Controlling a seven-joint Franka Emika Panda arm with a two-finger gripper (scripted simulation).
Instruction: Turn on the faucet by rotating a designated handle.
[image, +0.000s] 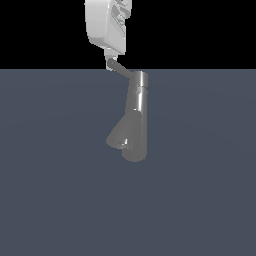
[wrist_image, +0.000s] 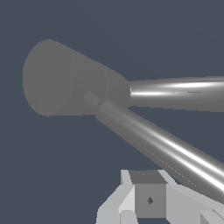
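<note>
Faucet: grey brushed-metal column, centre of the exterior frame, standing on the flat blue-grey floor; one column only.
Spout: flared cone branching from the lower column toward the exterior view's left; count one. In the wrist view the column's top fills the upper left.
Handle: thin rod leaving the top cap, angled up and to the exterior view's left; count one. In the wrist view I take the long bright bar running to the lower right for it, though which of the two bars is handle and which spout is uncertain.
Gripper: white, upper centre of the exterior frame, directly above the rod's free tip and about touching it; count one.
Gripper state: cannot tell. Only part of the white body shows in the wrist view; the fingers are not separable.
Why this placement (judgement): the tip gives the longest lever arm for pushing the rod round the cap.
Task stage (judgement): at contact, rotation not evident.
</note>
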